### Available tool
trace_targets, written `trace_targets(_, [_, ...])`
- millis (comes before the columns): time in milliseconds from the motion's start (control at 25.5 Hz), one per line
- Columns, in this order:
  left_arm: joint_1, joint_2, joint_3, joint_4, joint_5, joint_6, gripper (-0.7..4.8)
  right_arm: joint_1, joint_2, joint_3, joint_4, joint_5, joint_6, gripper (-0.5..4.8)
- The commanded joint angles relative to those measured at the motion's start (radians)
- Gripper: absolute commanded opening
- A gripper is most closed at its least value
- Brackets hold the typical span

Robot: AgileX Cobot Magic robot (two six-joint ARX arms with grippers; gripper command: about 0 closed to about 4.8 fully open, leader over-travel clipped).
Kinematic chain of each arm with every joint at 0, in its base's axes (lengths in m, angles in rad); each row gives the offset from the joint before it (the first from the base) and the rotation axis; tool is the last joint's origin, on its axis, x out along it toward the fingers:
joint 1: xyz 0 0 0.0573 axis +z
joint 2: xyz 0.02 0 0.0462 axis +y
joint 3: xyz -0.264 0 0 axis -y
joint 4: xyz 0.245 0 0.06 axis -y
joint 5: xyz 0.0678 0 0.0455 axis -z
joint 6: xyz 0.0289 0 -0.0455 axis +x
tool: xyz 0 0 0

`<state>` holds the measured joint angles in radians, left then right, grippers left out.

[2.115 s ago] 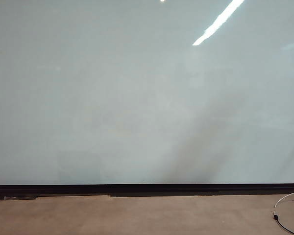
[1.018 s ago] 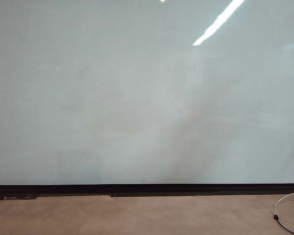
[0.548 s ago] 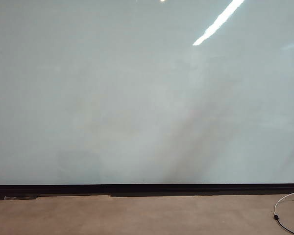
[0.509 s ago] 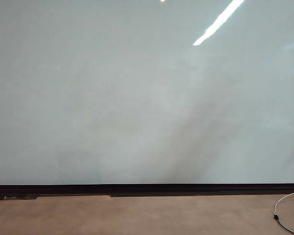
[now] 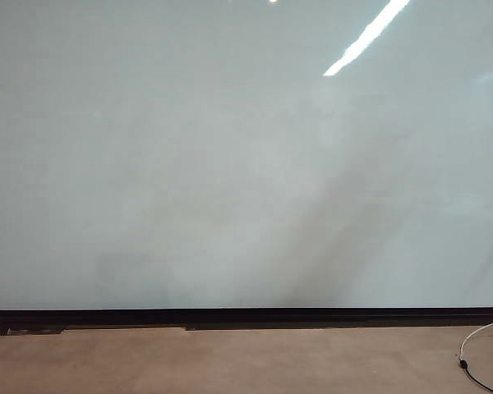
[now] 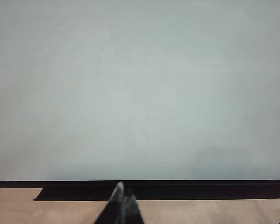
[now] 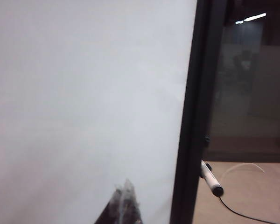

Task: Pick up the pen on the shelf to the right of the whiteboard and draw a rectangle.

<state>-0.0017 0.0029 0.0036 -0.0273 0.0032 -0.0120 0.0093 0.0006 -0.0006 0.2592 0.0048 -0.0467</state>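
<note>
The whiteboard point(image 5: 230, 164) fills most of the exterior view, pale and glossy with a black bottom edge; no drawn line shows on it. Neither arm appears in the exterior view. In the right wrist view the whiteboard point(image 7: 84, 93) ends at its black side frame point(image 7: 196, 116), and the pen point(image 7: 211, 179), white with a black tip, sticks out just beyond that frame. My right gripper point(image 7: 123, 189) is shut and empty, in front of the board and apart from the pen. My left gripper point(image 6: 123, 191) is shut and empty, facing the whiteboard point(image 6: 140, 84) near its bottom edge.
A tan floor point(image 5: 230, 361) runs below the board. A white and black cable point(image 5: 476, 345) lies on it at the right; the cable point(image 7: 242, 212) also shows beyond the pen. A dim room lies past the board's side frame.
The exterior view shows no change beyond faint shifts in the shadows on the board.
</note>
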Motion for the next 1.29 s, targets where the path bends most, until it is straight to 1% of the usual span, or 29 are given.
trace_targets(39, [0.000,0.000,0.003,0.006,0.000,0.004,-0.05,-0.041,0.001,0.037,-0.080,0.000,-0.002,-0.05])
trace_targets(392, [0.000,0.000,0.003,0.006,0.000,0.004,-0.05,-0.142,0.002,0.076,-0.097,-0.012,-0.011,-0.05])
trace_targets(705, [0.000,0.000,0.003,0.006,0.000,0.004,-0.04,-0.221,0.046,0.094,-0.083,-0.090,-0.014,0.00])
trace_targets(862, [0.000,0.000,0.003,0.006,0.000,0.004,-0.04,-0.242,0.084,0.106,-0.068,-0.105,-0.018,0.02])
trace_targets(979, [0.000,0.000,0.003,0.006,0.000,0.004,-0.05,-0.253,0.143,0.137,-0.067,-0.114,-0.063,0.32])
trace_targets(1058, [0.000,0.000,0.003,0.006,0.000,0.004,-0.04,-0.253,0.209,0.167,-0.066,-0.117,-0.103,0.63])
trace_targets(1097, [0.000,0.000,0.003,0.006,0.000,0.004,-0.05,-0.253,0.237,0.178,-0.063,-0.119,-0.114,0.64])
trace_targets(1214, [0.000,0.000,0.003,0.006,0.000,0.004,-0.04,-0.253,0.314,0.194,-0.018,-0.121,-0.126,0.69])
trace_targets(1253, [0.000,0.000,0.003,0.006,0.000,0.004,-0.04,-0.256,0.359,0.194,0.031,-0.142,-0.126,0.89])
trace_targets(1293, [0.000,0.000,0.003,0.006,0.000,0.004,-0.05,-0.261,0.380,0.194,0.054,-0.153,-0.124,0.97])
